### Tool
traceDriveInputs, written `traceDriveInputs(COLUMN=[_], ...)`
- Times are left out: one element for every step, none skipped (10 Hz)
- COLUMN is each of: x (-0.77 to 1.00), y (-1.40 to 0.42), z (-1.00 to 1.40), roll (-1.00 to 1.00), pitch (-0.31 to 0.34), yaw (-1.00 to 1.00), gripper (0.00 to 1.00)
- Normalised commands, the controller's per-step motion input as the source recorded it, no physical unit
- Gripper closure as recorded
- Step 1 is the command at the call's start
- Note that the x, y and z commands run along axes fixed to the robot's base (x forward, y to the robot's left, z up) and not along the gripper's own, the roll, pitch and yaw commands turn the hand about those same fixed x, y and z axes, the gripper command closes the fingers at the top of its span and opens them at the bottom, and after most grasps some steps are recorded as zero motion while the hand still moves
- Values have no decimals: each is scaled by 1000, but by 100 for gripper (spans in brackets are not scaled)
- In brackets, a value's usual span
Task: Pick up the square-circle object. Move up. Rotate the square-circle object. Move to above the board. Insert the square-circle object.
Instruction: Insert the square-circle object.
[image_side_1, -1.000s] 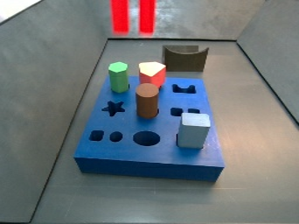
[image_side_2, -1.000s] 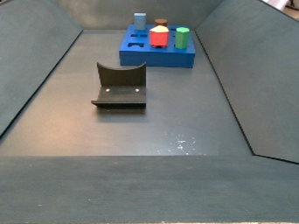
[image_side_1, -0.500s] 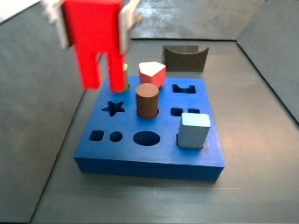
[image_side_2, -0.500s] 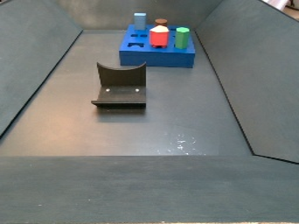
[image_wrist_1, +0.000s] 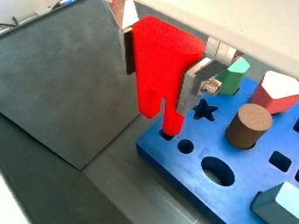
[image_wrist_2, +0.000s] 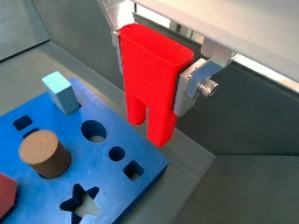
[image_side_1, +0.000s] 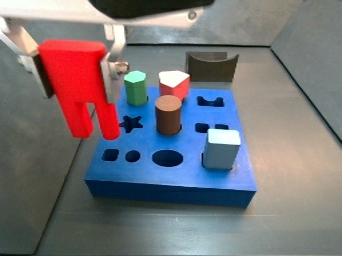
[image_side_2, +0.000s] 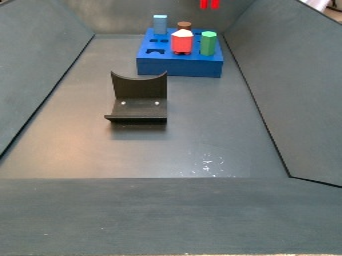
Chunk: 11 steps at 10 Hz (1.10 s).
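Dropping lower and nearer since half a second ago, the square-circle object (image_side_1: 80, 85) is hanging prongs-down over the board's (image_side_1: 174, 180) left edge, its tips beside the star cut-out (image_side_1: 130, 124), clear of the surface. In both wrist views the gripper (image_wrist_2: 163, 66) is pinching the object's square block between its silver fingers (image_wrist_1: 197, 83). On the board are standing a green peg (image_side_1: 135, 87), a brown cylinder (image_side_1: 167, 114) and a pale grey-blue block (image_side_1: 221, 149). Behind the board is sitting a dark open bracket (image_side_1: 211, 67).

Both side views share the board (image_side_1: 174, 160), near and far (image_side_2: 179, 58).
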Motion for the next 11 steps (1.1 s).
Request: traceDriveInputs(x=[171,157,34,0,0,0,0,0,31,437,551], y=[71,77,43,83,126,197,223,211,29,-69,0], z=[-814,-740,-626,-526,-397,-209,-103,-51,0,0,0], roll=[0,-1,0,0,0,0,0,-16,-9,0,0], pitch=[0,0,0,-3,-14,-1,0,0,0,0,6], yaw=[9,11,17,40,43,9,0,0,0,-157,-237], gripper=[100,100,100,100,100,100,100,100,100,100,100])
